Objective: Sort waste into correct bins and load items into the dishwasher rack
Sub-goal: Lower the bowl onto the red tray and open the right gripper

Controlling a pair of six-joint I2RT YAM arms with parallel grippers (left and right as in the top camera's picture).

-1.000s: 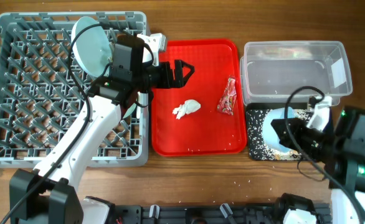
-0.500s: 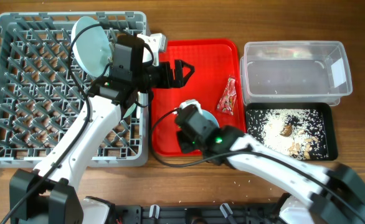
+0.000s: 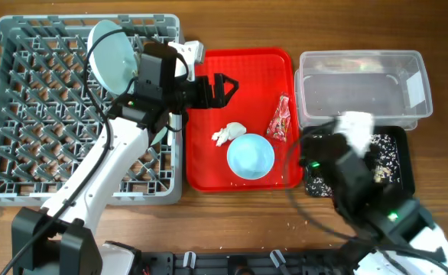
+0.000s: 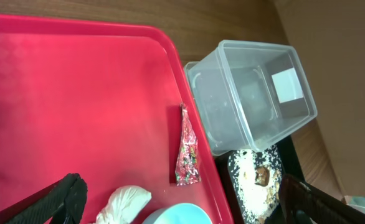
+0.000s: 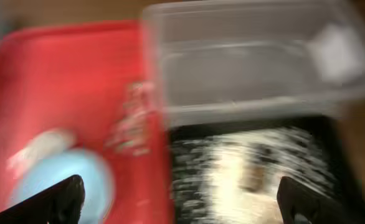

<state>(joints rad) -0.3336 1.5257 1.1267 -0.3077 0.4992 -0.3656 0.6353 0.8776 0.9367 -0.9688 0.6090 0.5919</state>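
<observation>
The grey dishwasher rack [image 3: 25, 114] fills the left side, with a pale blue plate [image 3: 111, 55] standing at its far edge. On the red tray [image 3: 209, 172] lie a crumpled white tissue [image 3: 229, 134], a red wrapper [image 3: 280, 118] and a pale blue bowl [image 3: 251, 156], upright. My left gripper [image 3: 228, 86] hangs open over the tray's far left, empty. The blurred right gripper [image 5: 176, 205] is wide open and empty, straddling the red tray's right edge and the black tray [image 3: 404, 179], which holds rice with brown scraps [image 3: 377, 156]. The clear tub [image 3: 361, 84] behind looks empty.
The right arm [image 3: 354, 191] covers the black tray's left half in the overhead view. A few rice grains [image 3: 291, 225] lie on the red tray near its front edge. The left arm's link [image 3: 109, 164] crosses the rack's right side.
The right arm carried the bowl from over the black tray to the red tray, let it go there, and swung back right over the black tray. The left arm has not moved.
</observation>
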